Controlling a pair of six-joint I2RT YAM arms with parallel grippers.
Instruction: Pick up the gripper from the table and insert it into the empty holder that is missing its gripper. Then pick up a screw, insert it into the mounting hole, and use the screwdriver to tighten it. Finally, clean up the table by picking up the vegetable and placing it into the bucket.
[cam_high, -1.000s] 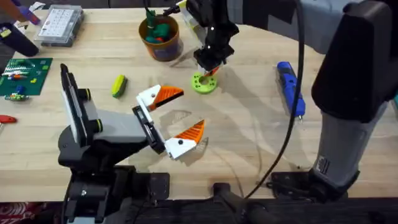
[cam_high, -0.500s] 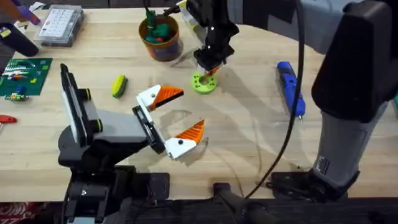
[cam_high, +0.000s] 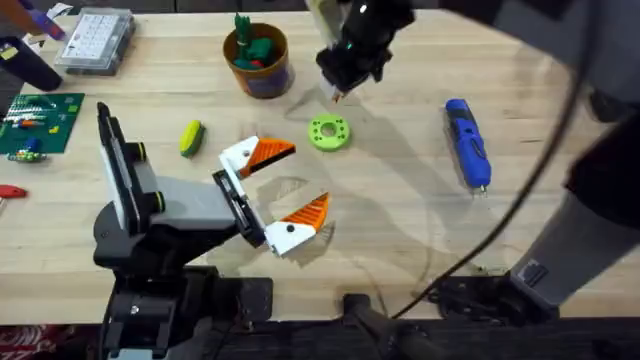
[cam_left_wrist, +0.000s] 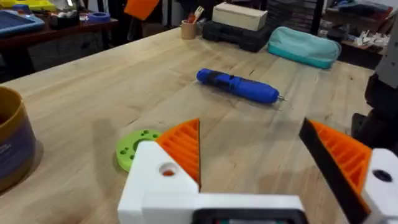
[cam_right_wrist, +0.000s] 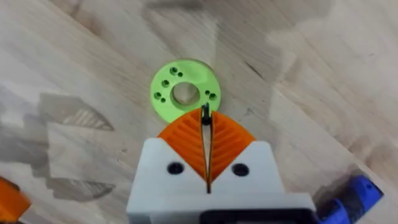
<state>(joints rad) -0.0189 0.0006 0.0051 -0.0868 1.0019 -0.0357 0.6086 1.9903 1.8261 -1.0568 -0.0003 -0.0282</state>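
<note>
Right wrist: pads (cam_right_wrist: 186, 146) pinching screw (cam_right_wrist: 204, 114).

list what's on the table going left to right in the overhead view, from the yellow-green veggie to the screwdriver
vegetable → bucket → green disc → right gripper, above the table just beyond the disc → screwdriver
</note>
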